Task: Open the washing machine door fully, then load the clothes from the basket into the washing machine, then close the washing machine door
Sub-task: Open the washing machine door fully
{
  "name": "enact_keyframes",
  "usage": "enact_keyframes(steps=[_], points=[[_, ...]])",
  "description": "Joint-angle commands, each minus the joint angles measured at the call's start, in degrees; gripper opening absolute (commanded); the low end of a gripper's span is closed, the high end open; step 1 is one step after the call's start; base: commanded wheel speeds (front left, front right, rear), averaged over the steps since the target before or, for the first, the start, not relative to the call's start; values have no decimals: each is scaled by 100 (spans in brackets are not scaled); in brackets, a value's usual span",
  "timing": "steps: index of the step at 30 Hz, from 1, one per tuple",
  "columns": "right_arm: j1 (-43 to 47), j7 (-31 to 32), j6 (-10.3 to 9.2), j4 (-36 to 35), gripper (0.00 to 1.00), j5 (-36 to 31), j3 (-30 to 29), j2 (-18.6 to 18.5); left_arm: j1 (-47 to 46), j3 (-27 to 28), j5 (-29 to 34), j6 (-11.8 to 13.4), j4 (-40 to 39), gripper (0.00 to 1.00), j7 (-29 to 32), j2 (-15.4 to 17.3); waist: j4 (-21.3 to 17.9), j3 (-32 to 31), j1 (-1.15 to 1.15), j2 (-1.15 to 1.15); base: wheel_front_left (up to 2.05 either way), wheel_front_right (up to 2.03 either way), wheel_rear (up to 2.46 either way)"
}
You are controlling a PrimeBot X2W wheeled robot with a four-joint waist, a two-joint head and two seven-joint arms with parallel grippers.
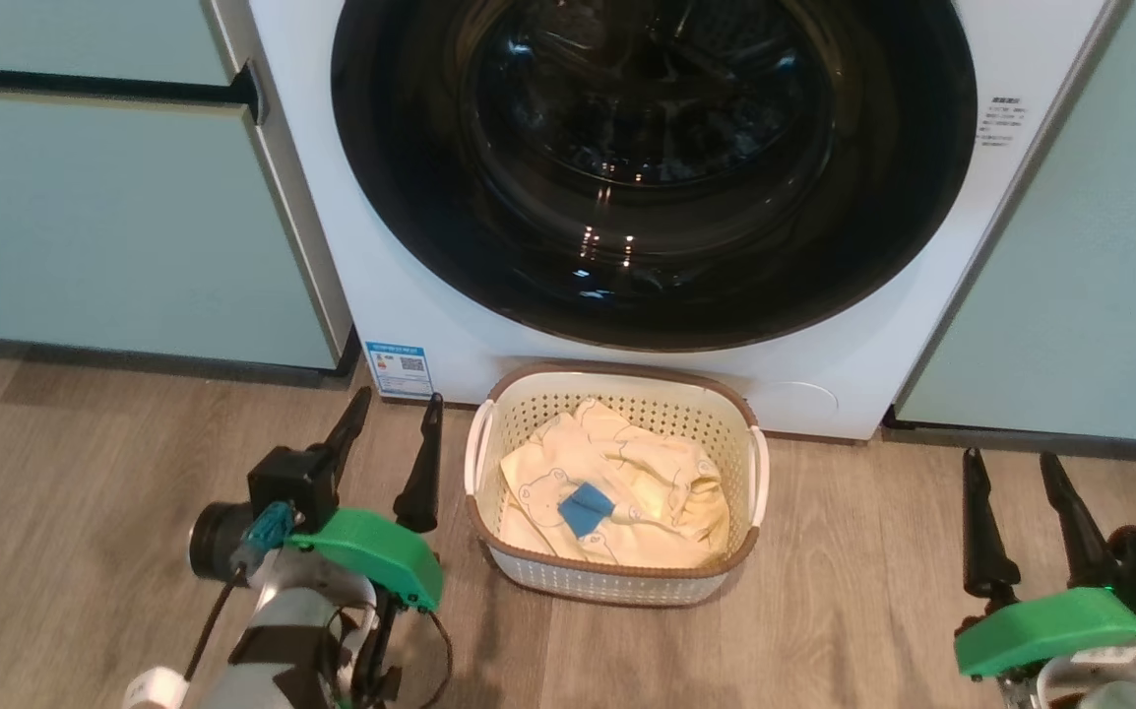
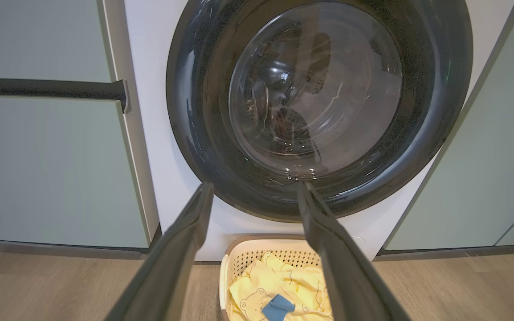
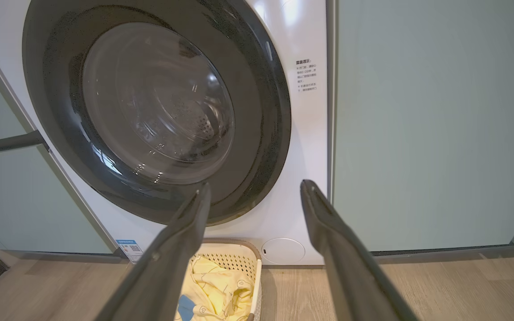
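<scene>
Washing machine door [image 1: 654,167]: round, with a glossy black rim and a clear domed glass centre. It lies against the front of the white washing machine [image 1: 410,325] and looks fully shut, though the latch side is not plain to see.
Drum: dimly visible through the glass, dark inside, with ceiling lights reflected in the bowl.
Basket [image 1: 617,581]: cream, perforated, with a brown rim. It stands on the wood-look floor [image 1: 86,473] just in front of the machine, below the door's lower edge.
Clothes [image 1: 627,483]: pale yellow fabric with outline bear prints, bundled inside the basket, with a blue patch [image 1: 585,508] on top.
Left hand [image 1: 398,396]: low over the floor just left of the basket. Its two dark fingers are spread apart, point toward the machine and hold nothing.
Right hand [image 1: 1009,456]: well to the right of the basket, fingers likewise parted and empty.
Blue sticker [image 1: 398,367]: on the machine's lower left corner, just beyond the left hand's fingertips.
Surroundings: pale green cabinets [image 1: 115,246] flank the machine on both sides.
</scene>
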Motion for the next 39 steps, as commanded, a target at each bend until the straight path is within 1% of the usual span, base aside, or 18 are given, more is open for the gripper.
enact_keyframes(steps=[1,4,10,28,35,39], points=[[-324,-79,-17,-184,100,30,161,-112,-320,176,65,-8,-162,100,-52,111,-6,1,0,0,66,92,-158],[-316,-79,-17,-195,100,51,157,-112,-321,193,185,26,-215,100,-52,111,-3,5,0,0,76,113,-190],[-317,-79,-17,-177,100,70,175,-112,-307,190,175,16,-217,100,-52,111,3,10,0,0,106,135,-240],[-335,-79,-17,-160,100,109,194,-112,-312,186,134,-83,-131,100,-52,111,-16,31,0,0,116,131,-246],[-339,-79,-17,-167,100,120,180,-112,-304,244,85,-3,-222,100,-52,111,-17,42,0,0,91,105,-196],[-343,-79,-17,-183,100,110,183,-112,-309,285,176,125,-191,100,-52,111,-21,49,0,0,53,53,-106]])
